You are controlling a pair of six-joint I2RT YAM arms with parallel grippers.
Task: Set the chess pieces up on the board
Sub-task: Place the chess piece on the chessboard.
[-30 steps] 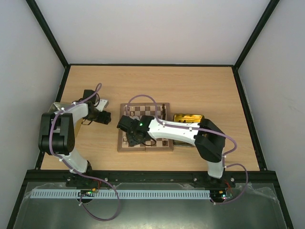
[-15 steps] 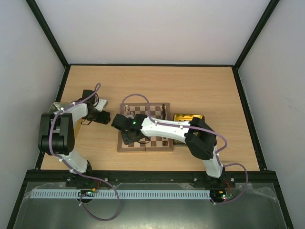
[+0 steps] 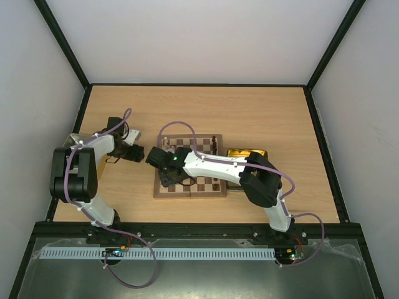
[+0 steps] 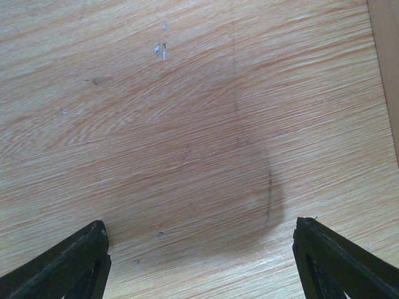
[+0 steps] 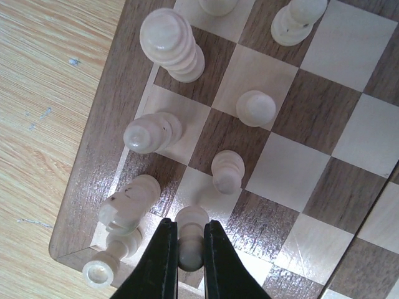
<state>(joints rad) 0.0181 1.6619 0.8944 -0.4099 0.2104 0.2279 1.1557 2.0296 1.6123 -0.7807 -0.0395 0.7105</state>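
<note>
Right hand [image 5: 190, 244]: closed on a cream pawn [image 5: 191, 225], gripping the body below the head, at the lower centre of the right wrist frame. The pawn is over the lower left corner of the board [image 5: 87, 205]; whether its base touches cannot be told. A knight [image 5: 128, 202] and a rook [image 5: 103, 266] stand just beside it to the left, and a second pawn [image 5: 227, 169] is near, above it.

Recommended: seat the base flat and centred on its square, part the fingers narrowly, and lift straight up, clear of the knight.

Left hand [image 4: 199, 268]: open and empty over bare bench [image 4: 187, 124].
</note>
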